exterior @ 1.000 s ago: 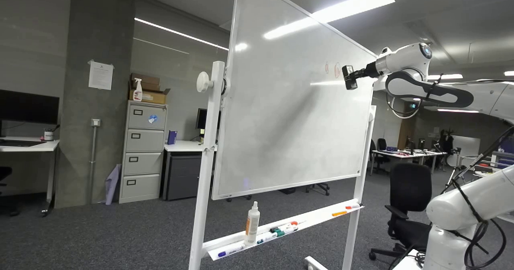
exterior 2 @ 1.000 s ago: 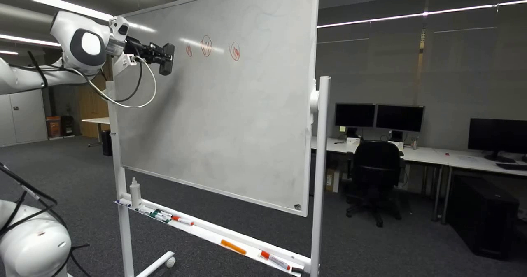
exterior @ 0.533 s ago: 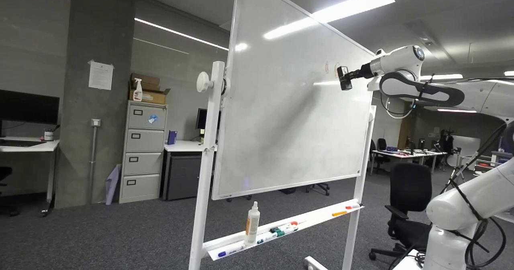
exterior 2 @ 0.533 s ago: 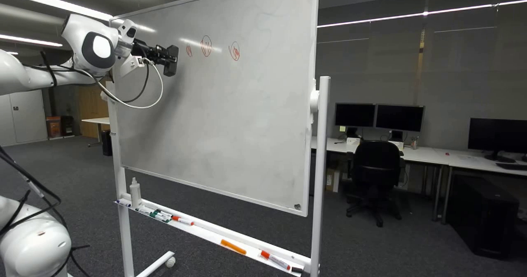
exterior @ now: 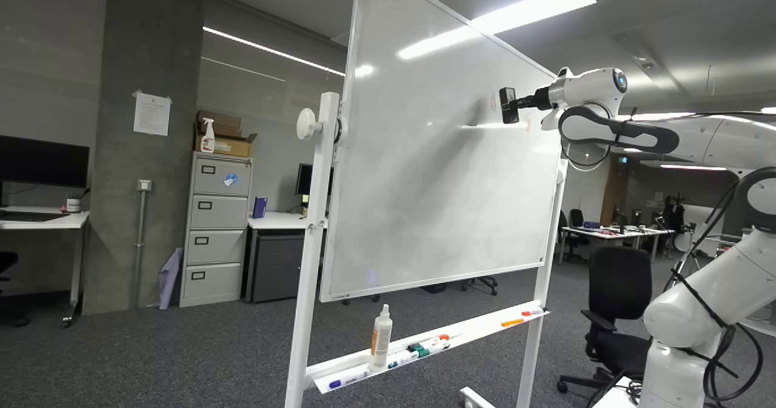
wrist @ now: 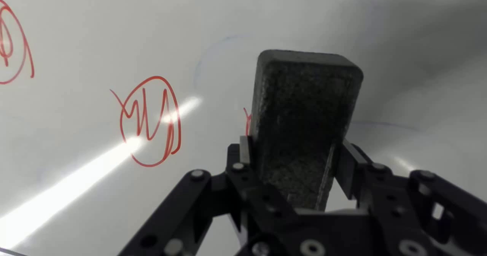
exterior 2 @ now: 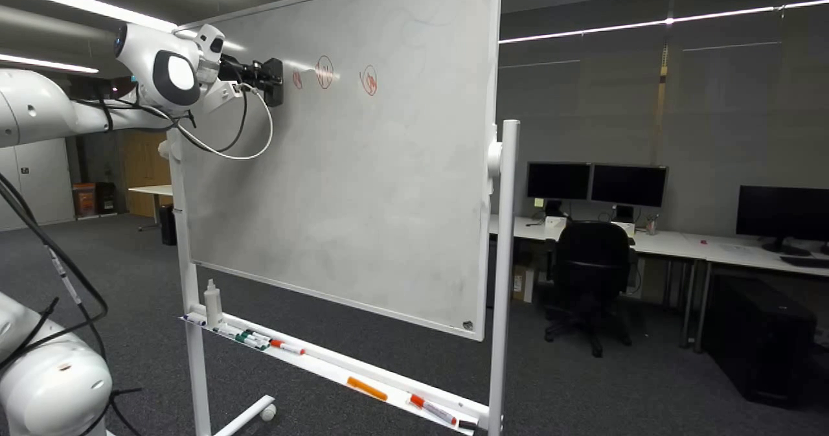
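My gripper (wrist: 295, 155) is shut on a dark block-shaped eraser (wrist: 304, 107), its two fingers pressing on the sides. In both exterior views the eraser (exterior: 508, 105) is held upright close before the whiteboard (exterior 2: 363, 196); whether it touches the surface I cannot tell. Red scribbled circles mark the board's upper part. In the wrist view a scribbled circle (wrist: 150, 123) lies left of the eraser, and a further circle (wrist: 15, 43) is cut by the left edge. Most of another red mark (wrist: 247, 121) is hidden behind the eraser. Faint blue traces show too.
Below the board, a ledge (exterior 2: 324, 365) carries a spray bottle (exterior: 381, 338), several markers and an orange stick (exterior 2: 367, 388). White posts (exterior 2: 505, 261) stand at the board's sides. A black office chair (exterior: 618, 299) is behind the arm, and a cable (exterior 2: 259, 151) loops beneath the wrist.
The arm has carried the eraser leftward in one view and rightward in the other, nearer the board and the red circles. The eraser now stands straighter. The grip has not changed.
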Action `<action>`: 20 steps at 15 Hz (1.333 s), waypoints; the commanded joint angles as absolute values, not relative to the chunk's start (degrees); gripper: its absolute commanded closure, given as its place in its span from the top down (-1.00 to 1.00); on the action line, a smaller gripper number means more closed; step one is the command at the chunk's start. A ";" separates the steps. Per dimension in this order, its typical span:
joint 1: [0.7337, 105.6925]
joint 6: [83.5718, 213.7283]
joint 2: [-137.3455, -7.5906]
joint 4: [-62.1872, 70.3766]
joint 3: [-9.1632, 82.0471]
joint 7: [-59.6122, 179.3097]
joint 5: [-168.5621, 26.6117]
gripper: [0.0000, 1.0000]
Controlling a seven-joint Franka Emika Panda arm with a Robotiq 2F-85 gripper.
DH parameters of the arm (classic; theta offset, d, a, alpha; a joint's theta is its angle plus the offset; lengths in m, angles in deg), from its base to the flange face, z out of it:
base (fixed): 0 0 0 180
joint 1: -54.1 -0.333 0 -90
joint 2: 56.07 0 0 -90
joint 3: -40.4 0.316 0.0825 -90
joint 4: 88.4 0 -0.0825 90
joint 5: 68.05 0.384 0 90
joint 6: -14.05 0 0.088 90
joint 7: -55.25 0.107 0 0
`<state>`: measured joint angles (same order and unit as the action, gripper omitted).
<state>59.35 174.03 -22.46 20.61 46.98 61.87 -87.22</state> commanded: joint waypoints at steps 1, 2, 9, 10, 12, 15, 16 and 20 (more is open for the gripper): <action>59.78 176.47 -27.08 15.27 47.06 58.57 -86.37 -0.37; 59.82 176.31 -28.06 14.09 46.98 58.24 -86.43 -0.37; 58.41 175.31 -34.29 6.94 46.29 56.01 -85.78 -0.37; 58.25 175.38 -35.01 6.28 46.31 55.90 -85.75 -0.37; 57.75 175.61 -36.35 5.40 46.26 55.58 -85.63 -0.37; 57.31 175.73 -37.22 5.04 46.22 55.61 -85.76 -0.37; 57.42 175.82 -37.19 5.13 46.12 55.61 -85.88 -0.37; 58.12 176.05 -36.88 5.38 45.30 55.86 -85.95 -0.37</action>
